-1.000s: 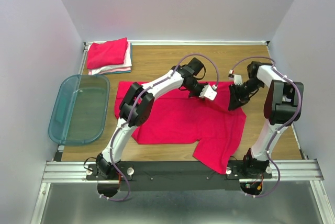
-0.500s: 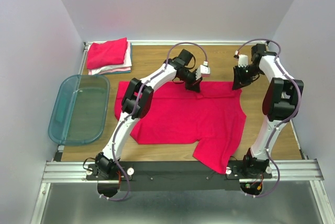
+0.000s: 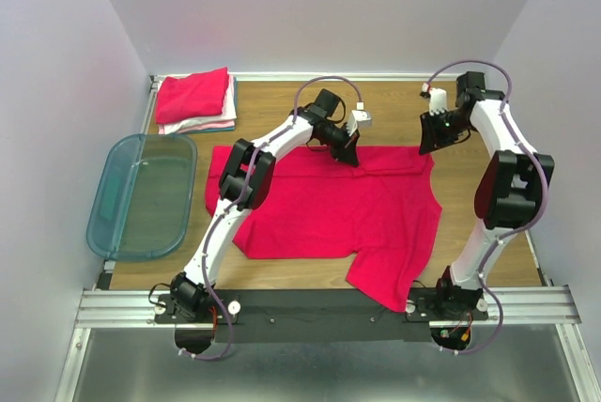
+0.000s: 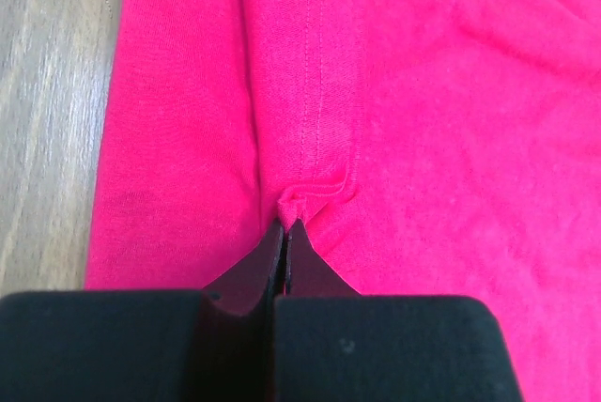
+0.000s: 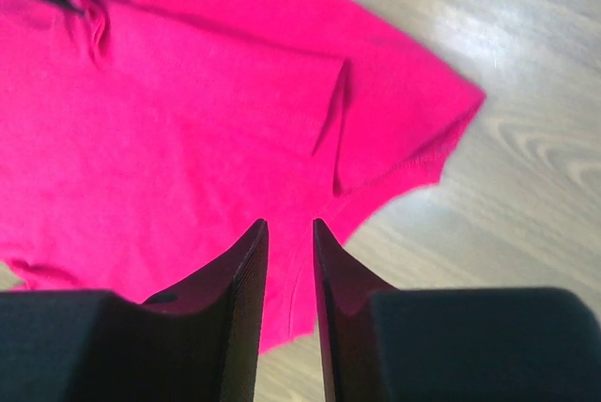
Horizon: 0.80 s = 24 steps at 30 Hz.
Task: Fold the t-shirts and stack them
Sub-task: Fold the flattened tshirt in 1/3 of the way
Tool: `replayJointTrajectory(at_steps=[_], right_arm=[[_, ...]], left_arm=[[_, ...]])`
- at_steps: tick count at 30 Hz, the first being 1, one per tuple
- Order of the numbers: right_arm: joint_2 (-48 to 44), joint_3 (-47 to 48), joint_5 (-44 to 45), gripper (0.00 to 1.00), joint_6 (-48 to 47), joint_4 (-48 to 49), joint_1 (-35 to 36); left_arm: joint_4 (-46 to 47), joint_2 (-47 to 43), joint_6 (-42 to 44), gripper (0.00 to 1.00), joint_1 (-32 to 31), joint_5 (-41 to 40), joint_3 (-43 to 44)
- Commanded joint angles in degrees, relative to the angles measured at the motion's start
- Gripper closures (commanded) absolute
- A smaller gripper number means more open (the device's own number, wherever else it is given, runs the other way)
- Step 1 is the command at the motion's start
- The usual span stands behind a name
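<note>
A bright red-pink t-shirt [image 3: 338, 209] lies spread on the wooden table. My left gripper [image 3: 349, 154] is shut on a pinch of its cloth at the far edge; the left wrist view shows the jaws closed on a small fold [image 4: 305, 197] beside a stitched seam. My right gripper [image 3: 429, 144] hangs above the shirt's far right corner, jaws a little apart with nothing between them; the right wrist view [image 5: 286, 224] shows that corner of the shirt [image 5: 394, 111] below. A stack of folded shirts [image 3: 195, 100], red-pink on top of white and teal, sits at the far left corner.
A translucent teal plastic bin [image 3: 143, 195] stands at the left edge of the table. White walls close in the back and both sides. Bare wood [image 3: 474, 205] shows to the right of the shirt.
Both grippers have moved toward the back of the table. The left one has carried the shirt's far edge with it, laying the cloth flatter. The right one has let go and risen.
</note>
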Motion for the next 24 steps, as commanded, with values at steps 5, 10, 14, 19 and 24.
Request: replayJointTrajectory(at_steps=[5, 10, 14, 19, 24], right_arm=[[8.06, 4.42, -0.14, 0.65, 6.87, 1.6, 1.93], [11.67, 5.21, -0.14, 0.63, 8.89, 2.13, 2.02], [13.34, 5.65, -0.23, 0.63, 9.51, 2.48, 2.2], [14.92, 5.65, -0.49, 0.63, 10.21, 2.57, 2.37], [15.45, 4.95, -0.41, 0.63, 10.39, 2.93, 2.64]], left_arm=[[1.57, 0.05, -0.46, 1.0, -0.25, 1.55, -0.51], [1.92, -0.13, -0.02, 1.0, -0.25, 1.63, -1.12], [1.92, -0.13, 0.33, 1.0, -0.16, 1.63, -1.47], [2.19, -0.31, 0.77, 1.0, -0.25, 1.63, -1.48], [2.36, -0.22, 0.95, 1.0, -0.25, 1.72, -1.47]])
